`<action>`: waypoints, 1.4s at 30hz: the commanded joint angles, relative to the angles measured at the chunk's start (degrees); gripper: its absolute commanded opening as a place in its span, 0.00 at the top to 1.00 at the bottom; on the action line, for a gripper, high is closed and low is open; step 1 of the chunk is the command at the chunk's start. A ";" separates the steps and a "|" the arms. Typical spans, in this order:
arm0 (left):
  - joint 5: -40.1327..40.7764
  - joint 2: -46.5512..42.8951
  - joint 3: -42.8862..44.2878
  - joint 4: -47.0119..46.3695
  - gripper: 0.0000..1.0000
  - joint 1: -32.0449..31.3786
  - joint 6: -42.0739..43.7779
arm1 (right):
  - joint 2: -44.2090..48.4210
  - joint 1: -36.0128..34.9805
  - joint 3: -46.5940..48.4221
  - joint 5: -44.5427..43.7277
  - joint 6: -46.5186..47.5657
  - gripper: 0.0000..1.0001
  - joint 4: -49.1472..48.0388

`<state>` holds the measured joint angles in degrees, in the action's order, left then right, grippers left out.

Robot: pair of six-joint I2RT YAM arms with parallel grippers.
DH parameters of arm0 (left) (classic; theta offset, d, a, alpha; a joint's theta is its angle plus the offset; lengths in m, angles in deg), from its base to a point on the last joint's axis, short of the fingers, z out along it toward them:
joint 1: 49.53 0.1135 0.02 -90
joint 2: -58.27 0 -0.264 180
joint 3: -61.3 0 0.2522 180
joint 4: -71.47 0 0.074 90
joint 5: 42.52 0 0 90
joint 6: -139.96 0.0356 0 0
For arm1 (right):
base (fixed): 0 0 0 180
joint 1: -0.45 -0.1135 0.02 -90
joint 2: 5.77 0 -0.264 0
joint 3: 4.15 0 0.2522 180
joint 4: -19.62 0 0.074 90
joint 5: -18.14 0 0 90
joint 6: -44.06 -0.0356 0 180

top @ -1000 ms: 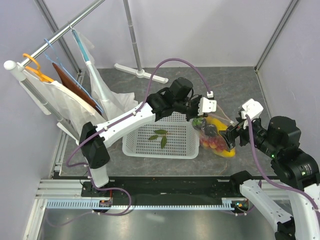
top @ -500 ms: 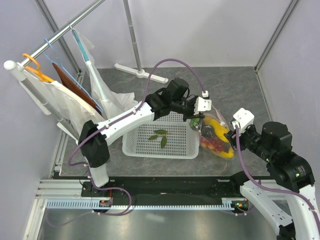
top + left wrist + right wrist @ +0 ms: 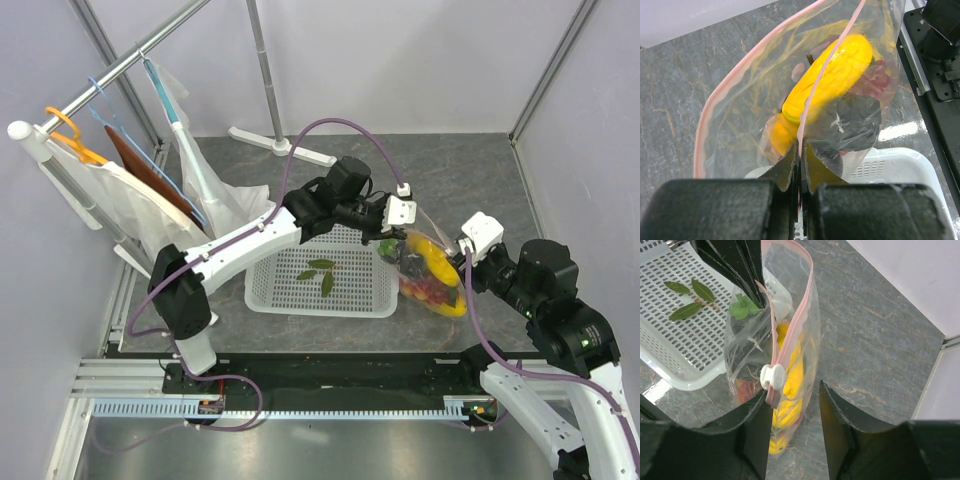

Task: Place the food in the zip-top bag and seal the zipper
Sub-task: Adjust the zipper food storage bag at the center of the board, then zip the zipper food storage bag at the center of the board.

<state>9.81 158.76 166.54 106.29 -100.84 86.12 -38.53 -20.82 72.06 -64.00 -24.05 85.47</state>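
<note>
The clear zip-top bag (image 3: 432, 268) hangs upright beside the basket, with the food inside: a yellow mango (image 3: 832, 80), a dark mangosteen (image 3: 850, 125) and red fruit (image 3: 877, 80). My left gripper (image 3: 392, 238) is shut on the pink zipper (image 3: 826, 70) at the bag's far end and holds it up. The mouth gapes between its two pink lips (image 3: 799, 315). A white slider (image 3: 772, 377) sits on the zipper at the near end. My right gripper (image 3: 792, 412) is open and straddles that near end, with the slider close to its left finger (image 3: 752, 425).
The white mesh basket (image 3: 290, 292) stands left of the bag and holds loose green leaves (image 3: 320, 272). A clothes rack with hangers and garments (image 3: 120, 170) fills the left side. A metal pole stand (image 3: 275, 140) is at the back.
My right gripper has moved down and is closing around the bag's near end. My left gripper has shifted slightly left, still holding the zipper.
</note>
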 commanded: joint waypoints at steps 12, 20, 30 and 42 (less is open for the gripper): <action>-13.54 -9.86 -4.46 -4.08 0.59 3.14 0.67 | 2.08 -0.26 -1.20 5.67 5.44 1.00 -6.13; -20.16 -14.62 -3.08 -12.01 0.41 -0.27 5.05 | 0.67 -0.26 -0.93 11.82 9.40 1.00 -5.60; -12.34 -5.83 5.28 -10.69 0.50 -6.78 8.22 | 1.37 -0.17 0.30 12.09 12.12 1.00 -3.14; -8.30 -0.65 9.42 -5.85 0.48 -8.89 13.05 | 2.08 -0.26 0.30 12.01 12.74 1.00 -2.17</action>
<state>-0.29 157.29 172.99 99.89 -108.70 95.23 -37.00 -20.82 70.80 -53.64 -12.44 85.06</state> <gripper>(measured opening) 0.517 0.011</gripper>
